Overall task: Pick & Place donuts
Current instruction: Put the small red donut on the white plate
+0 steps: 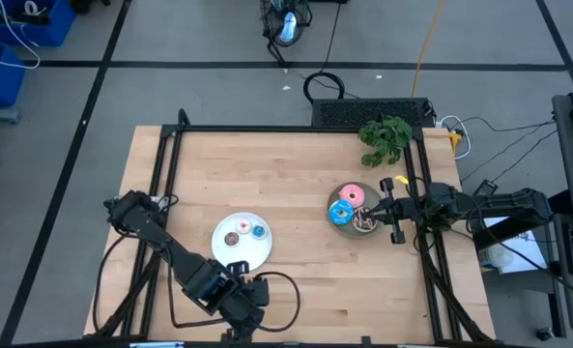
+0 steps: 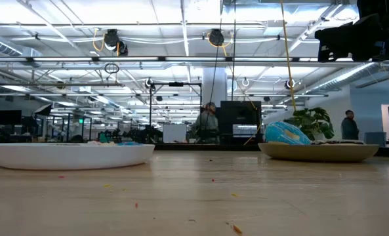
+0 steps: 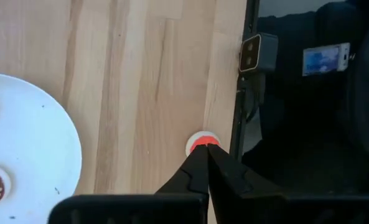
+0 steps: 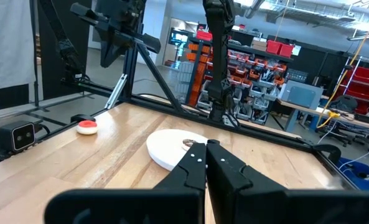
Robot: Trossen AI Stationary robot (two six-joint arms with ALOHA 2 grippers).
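The tiny red donut (image 3: 203, 141) lies flat on the bare wood close to the table's near edge; it also shows in the right wrist view (image 4: 87, 127). My left gripper (image 3: 204, 151) hovers shut straight above it, well clear of it. The white plate (image 1: 230, 257) carries the tiny whitish-pink (image 1: 243, 227), blue (image 1: 259, 231) and brown (image 1: 231, 239) donuts. The grey plate (image 1: 348, 225) at the right holds the larger pink (image 1: 352, 196), blue (image 1: 341, 214) and brown sprinkled (image 1: 365, 223) donuts. My right gripper (image 1: 379, 208) is shut and raised over that plate's right rim.
A green plant (image 1: 385, 138) stands at the far right corner. Black frame rails (image 1: 166, 164) run along the table's left, far and right sides. A small camera (image 3: 259, 53) sits at the near edge beside the red donut. People (image 2: 207, 124) stand in the room beyond.
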